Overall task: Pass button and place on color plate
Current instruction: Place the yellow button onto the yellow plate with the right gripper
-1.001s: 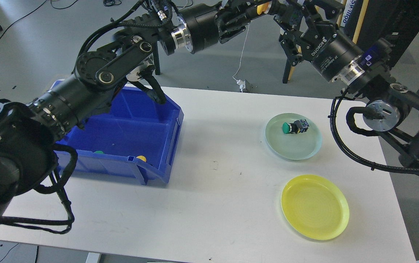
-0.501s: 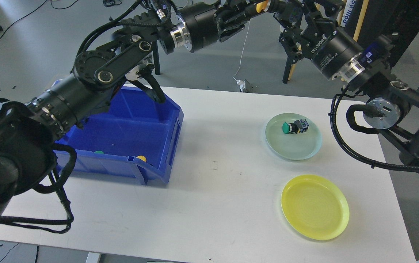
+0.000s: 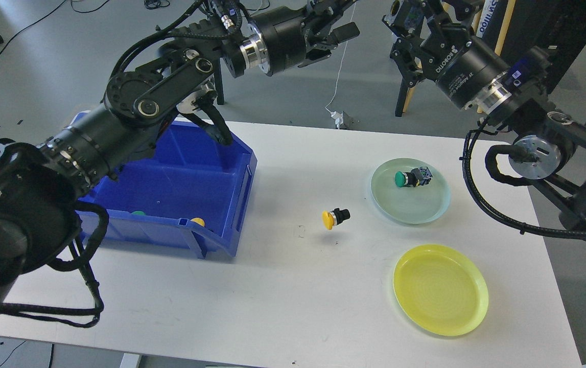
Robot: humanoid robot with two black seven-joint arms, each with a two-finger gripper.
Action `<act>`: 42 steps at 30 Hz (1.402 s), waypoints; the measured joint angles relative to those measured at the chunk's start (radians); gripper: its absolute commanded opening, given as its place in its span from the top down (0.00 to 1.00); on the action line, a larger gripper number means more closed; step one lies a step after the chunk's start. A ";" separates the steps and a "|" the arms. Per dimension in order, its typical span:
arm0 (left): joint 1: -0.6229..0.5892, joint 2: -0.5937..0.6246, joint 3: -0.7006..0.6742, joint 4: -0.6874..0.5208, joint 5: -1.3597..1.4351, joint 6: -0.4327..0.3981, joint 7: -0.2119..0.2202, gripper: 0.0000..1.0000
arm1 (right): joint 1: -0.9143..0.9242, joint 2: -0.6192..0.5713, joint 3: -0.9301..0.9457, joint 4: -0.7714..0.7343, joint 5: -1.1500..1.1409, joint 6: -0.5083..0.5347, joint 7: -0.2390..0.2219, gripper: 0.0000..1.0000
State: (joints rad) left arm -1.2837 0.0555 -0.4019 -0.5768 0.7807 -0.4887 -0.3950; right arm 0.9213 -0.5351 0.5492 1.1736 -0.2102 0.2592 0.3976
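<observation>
A yellow button with a black body is on its side at the middle of the white table, left of the green plate; I cannot tell whether it touches the table. A green button lies in the green plate. The yellow plate holds nothing. My left gripper is high above the table's far edge, open and empty. My right gripper faces it from the right; its fingertips are cut off by the top edge.
A blue bin stands at the left of the table with a green and a yellow button inside near its front wall. Both arms reach across above the table's far side. A chair and cables are on the floor behind.
The yellow button, held high between the two grippers before, has left them and is now down at the table's middle. My left gripper has opened. The right gripper rose slightly.
</observation>
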 measured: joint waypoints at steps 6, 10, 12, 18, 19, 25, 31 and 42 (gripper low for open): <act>0.000 0.009 0.000 0.000 0.000 0.000 0.000 0.02 | -0.002 -0.016 -0.011 0.001 -0.002 0.000 -0.004 0.75; -0.006 0.040 0.006 0.013 0.008 0.000 0.000 0.02 | -0.025 -0.106 -0.075 0.035 -0.004 0.002 -0.021 0.75; -0.011 0.065 0.011 0.036 0.012 0.000 0.001 0.02 | -0.041 -0.181 -0.132 0.070 -0.004 0.006 -0.025 0.75; -0.031 0.139 0.008 0.066 0.013 0.000 -0.004 0.02 | -0.097 -0.375 -0.315 0.145 -0.009 0.056 -0.027 0.75; -0.033 0.147 0.006 0.067 0.013 0.000 -0.006 0.02 | -0.106 -0.397 -0.343 0.155 -0.014 0.059 -0.027 0.75; -0.056 0.156 0.000 0.067 0.005 0.000 -0.011 0.02 | -0.169 -0.470 -0.549 0.194 -0.081 0.061 -0.030 0.71; -0.068 0.149 -0.002 0.066 0.003 0.000 -0.012 0.02 | -0.287 -0.460 -0.668 0.189 -0.136 0.013 -0.031 0.57; -0.077 0.151 -0.002 0.063 0.003 0.000 -0.012 0.02 | -0.361 -0.390 -0.674 0.126 -0.158 -0.064 -0.028 0.20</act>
State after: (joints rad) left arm -1.3602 0.2064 -0.4035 -0.5134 0.7838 -0.4887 -0.4065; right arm 0.5603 -0.9249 -0.1248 1.2997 -0.3681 0.1947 0.3691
